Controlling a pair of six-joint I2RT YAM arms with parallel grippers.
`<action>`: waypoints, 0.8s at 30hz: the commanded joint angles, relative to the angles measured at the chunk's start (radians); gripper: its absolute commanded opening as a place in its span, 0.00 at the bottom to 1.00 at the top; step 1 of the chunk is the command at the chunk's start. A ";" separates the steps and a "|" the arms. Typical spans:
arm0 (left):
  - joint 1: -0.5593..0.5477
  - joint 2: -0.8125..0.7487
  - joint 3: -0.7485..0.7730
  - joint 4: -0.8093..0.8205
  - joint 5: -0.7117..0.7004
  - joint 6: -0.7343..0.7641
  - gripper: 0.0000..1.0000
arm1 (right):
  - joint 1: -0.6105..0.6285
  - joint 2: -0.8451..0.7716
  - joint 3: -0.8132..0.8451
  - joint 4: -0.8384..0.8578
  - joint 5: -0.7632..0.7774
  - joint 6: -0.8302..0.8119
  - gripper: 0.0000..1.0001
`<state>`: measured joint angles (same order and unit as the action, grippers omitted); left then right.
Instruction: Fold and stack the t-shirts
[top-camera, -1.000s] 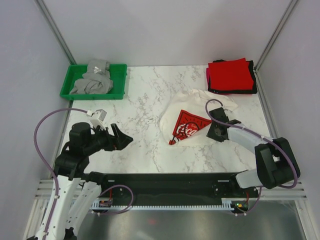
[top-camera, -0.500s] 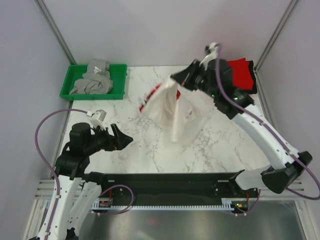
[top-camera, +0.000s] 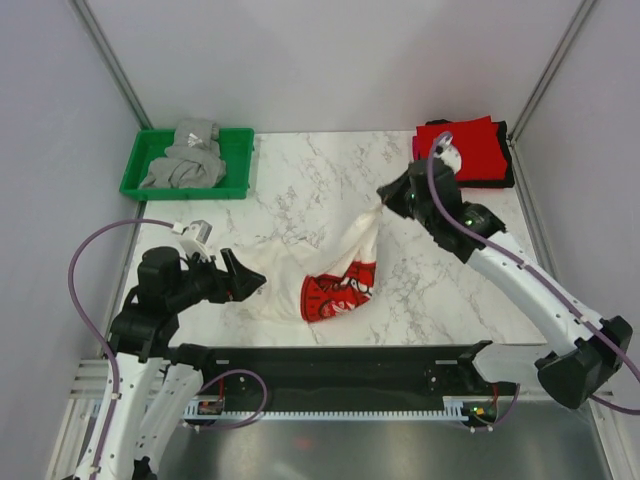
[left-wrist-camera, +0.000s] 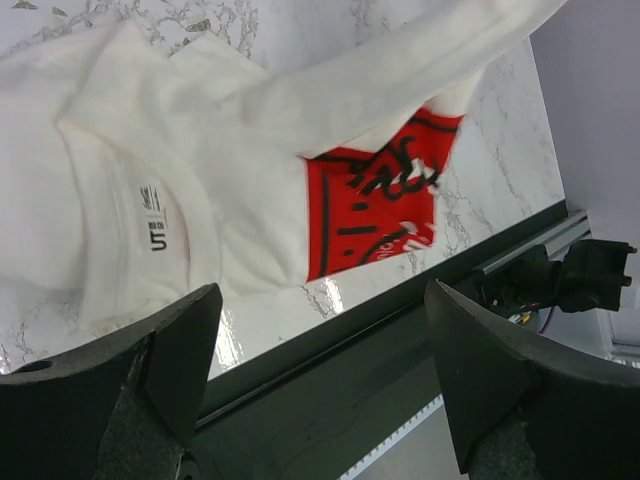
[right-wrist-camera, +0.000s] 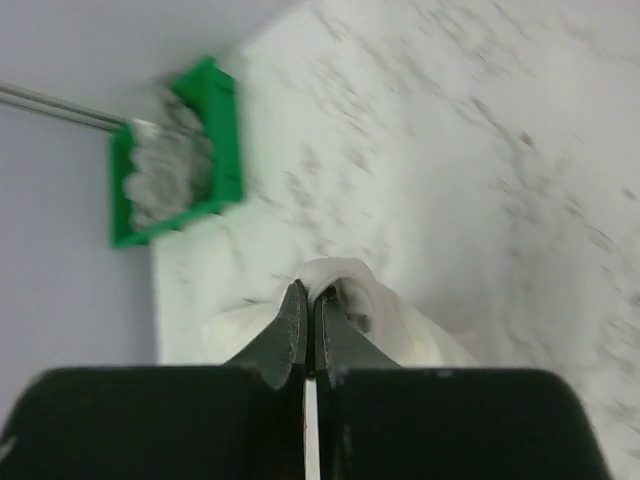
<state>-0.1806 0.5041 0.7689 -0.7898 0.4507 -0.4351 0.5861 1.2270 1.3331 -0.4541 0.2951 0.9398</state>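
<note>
A white t-shirt (top-camera: 345, 258) with a red print (top-camera: 336, 295) hangs stretched from my right gripper (top-camera: 384, 204) down to the table's near left. The right gripper (right-wrist-camera: 308, 290) is shut on a fold of the white cloth (right-wrist-camera: 350, 285), held above the table. My left gripper (top-camera: 247, 279) is open and well above the table, right by the shirt's near edge. In the left wrist view the shirt's collar and label (left-wrist-camera: 154, 226) and the red print (left-wrist-camera: 375, 200) lie just beyond the open left gripper (left-wrist-camera: 320, 300), nothing between its fingers. Folded t-shirts, red (top-camera: 460, 148) on black, are stacked back right.
A green tray (top-camera: 135, 172) at the back left holds a crumpled grey t-shirt (top-camera: 188, 162); it also shows in the right wrist view as the green tray (right-wrist-camera: 226, 130). A black rail (top-camera: 330, 362) runs along the table's near edge. Frame posts stand at both back corners.
My right gripper shut on the white shirt, lifted it high, then swung it down and left, so the shirt now trails to the near left. The left arm has not moved.
</note>
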 joint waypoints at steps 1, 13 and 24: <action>0.006 0.008 -0.003 0.037 0.013 0.024 0.89 | -0.002 -0.090 -0.103 -0.078 0.079 0.051 0.03; -0.052 0.215 -0.022 0.132 -0.046 -0.042 0.69 | -0.092 -0.351 -0.537 -0.118 0.070 0.048 0.00; -0.143 0.666 0.044 0.305 -0.403 -0.149 0.63 | -0.117 -0.328 -0.565 -0.081 0.000 0.005 0.00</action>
<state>-0.3195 1.1309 0.7555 -0.5674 0.2012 -0.5362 0.4774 0.8940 0.7506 -0.5739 0.3267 0.9649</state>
